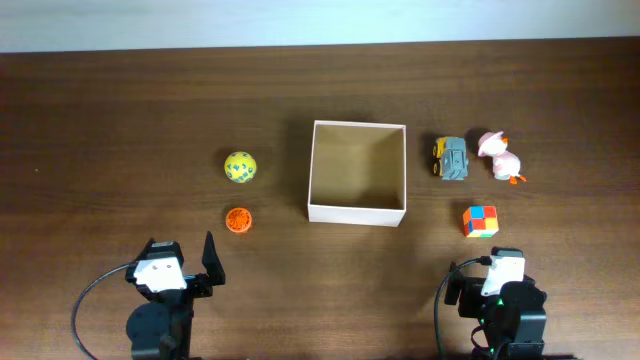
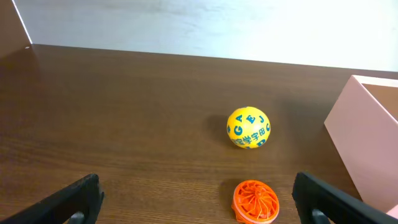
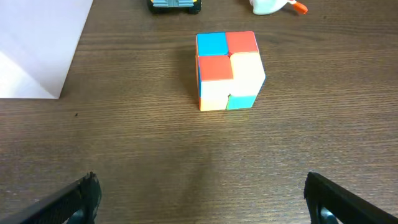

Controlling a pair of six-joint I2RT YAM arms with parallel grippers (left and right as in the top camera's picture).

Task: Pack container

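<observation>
Container (image 1: 356, 213) stands open-topped at the middle of the table (image 1: 120, 110), past both arms. Nearest, the left end effector (image 2: 199, 208) and right end effector (image 3: 205, 205) hang spread wide, released. Ahead of the left lie 1 orange disc (image 2: 255, 200), then 1 yellow lettered ball (image 2: 249, 127). Ahead of the right lie 1 coloured cube (image 3: 229, 70), then 1 grey toy truck (image 1: 453, 158) and 1 pink-and-white duck (image 1: 500, 156).

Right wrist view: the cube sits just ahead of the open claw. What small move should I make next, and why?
Probably ease the right claw forward and down to straddle the cube. It lies straight ahead, slightly right of centre; the claw is open and empty, and the box holds nothing yet.
</observation>
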